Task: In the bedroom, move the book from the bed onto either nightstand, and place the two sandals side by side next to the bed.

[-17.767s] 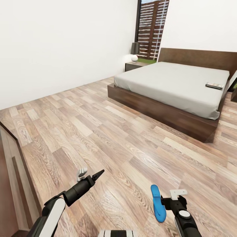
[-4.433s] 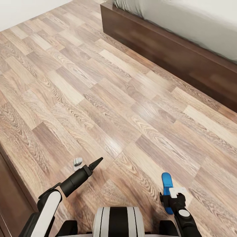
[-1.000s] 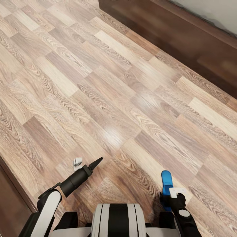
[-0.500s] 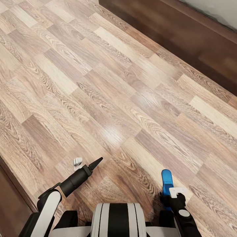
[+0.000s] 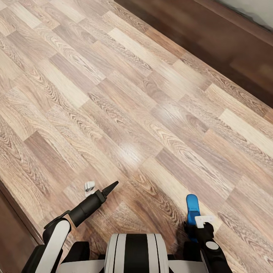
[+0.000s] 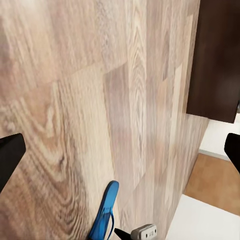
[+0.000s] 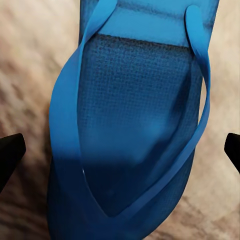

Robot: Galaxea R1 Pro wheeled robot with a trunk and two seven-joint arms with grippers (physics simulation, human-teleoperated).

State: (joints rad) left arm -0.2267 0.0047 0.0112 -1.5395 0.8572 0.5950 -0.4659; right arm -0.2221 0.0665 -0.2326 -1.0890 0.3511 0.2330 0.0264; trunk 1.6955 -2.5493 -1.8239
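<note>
Not gripped — sandal [image 5: 192,207], right fingers [image 5: 205,220] open; bed frame [image 5: 212,45] seemingly closer.

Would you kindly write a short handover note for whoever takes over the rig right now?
Right claw: open over one blue sandal on the wood floor; the wrist view has the sandal between the tips.
Left claw: open and empty.
Bed frame lies ahead at the right.
Done: no sandal picked up yet.
Left: set this sandal beside the bed, bring the second next to it, then move the book to a nightstand.
</note>
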